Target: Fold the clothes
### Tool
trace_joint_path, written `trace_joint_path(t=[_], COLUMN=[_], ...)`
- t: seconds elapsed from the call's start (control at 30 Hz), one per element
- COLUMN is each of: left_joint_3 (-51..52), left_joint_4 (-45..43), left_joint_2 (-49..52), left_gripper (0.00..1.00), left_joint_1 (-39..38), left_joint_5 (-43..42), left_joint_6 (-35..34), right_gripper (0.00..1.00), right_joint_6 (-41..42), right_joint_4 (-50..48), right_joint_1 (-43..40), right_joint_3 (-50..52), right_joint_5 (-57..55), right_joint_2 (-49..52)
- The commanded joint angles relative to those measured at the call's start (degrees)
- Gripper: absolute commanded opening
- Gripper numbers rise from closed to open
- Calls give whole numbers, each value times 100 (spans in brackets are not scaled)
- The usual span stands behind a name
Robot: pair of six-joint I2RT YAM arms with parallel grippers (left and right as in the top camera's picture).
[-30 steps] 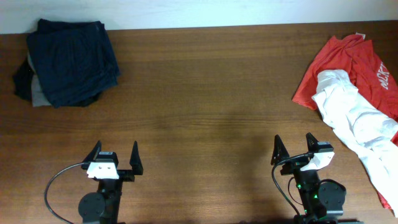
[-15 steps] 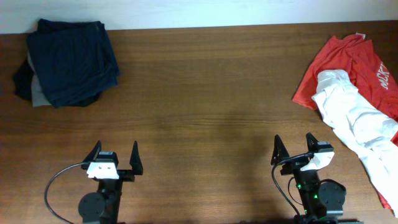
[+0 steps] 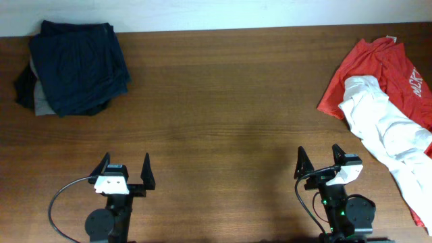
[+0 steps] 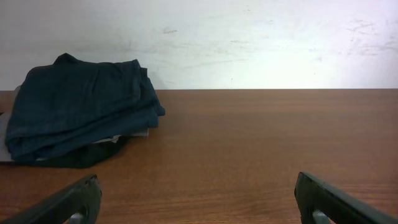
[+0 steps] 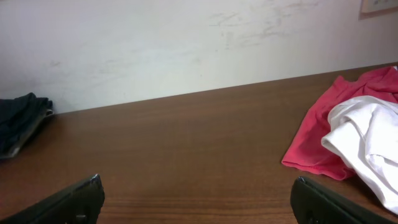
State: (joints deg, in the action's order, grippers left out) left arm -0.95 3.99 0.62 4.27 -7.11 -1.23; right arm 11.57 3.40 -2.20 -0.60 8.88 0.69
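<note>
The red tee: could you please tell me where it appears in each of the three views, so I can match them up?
Overhead: the red tee lies at the far right, near the back edge, partly under the white shirt.
Left wrist: not in this picture.
Right wrist: red tee at the right edge, white shirt over it.
Shared landmark: the dark folded stack, top left overhead, left in both wrist views.

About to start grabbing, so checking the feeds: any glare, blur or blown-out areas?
Overhead: sharp, evenly lit, only a faint sheen on the table. Left wrist: bright wall, dark folded stack shows little fold detail. Right wrist: white shirt nearly blown out, creases faint; red tee reads fine.
</note>
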Motion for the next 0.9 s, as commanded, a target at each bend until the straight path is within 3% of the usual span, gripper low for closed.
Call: trace_joint_path(t=[0.0, 0.63, 0.67, 0.73, 0.77, 0.83, 0.87], left_joint_3=[44, 44, 44, 44, 44, 44, 44], left_joint_4=[-9, -9, -9, -9, -9, -9, -9], left_joint_2=[-28, -28, -28, -28, -28, -28, -28], left_gripper=[99, 99, 99, 99, 99, 99, 99], left_joint_1=[28, 28, 28, 28, 28, 28, 28], left_joint_5=[-44, -44, -44, -44, -44, -44, -44], left_joint_6=[87, 87, 87, 87, 87, 87, 87], right_gripper=[99, 99, 99, 99, 99, 99, 99], right_joint_6=[-44, -44, 223, 2116, 2581, 3936, 4057], right_joint_4=[39, 39, -107, -66, -63, -356, -929], right_joint_1=[26, 26, 33, 31, 31, 31, 31], right_joint_3=[28, 28, 28, 28, 28, 28, 28], right_joint_5=[-72, -72, 90, 2234, 3003, 3324, 3294], right_joint_2=[-48, -48, -48, -48, -48, -48, -48])
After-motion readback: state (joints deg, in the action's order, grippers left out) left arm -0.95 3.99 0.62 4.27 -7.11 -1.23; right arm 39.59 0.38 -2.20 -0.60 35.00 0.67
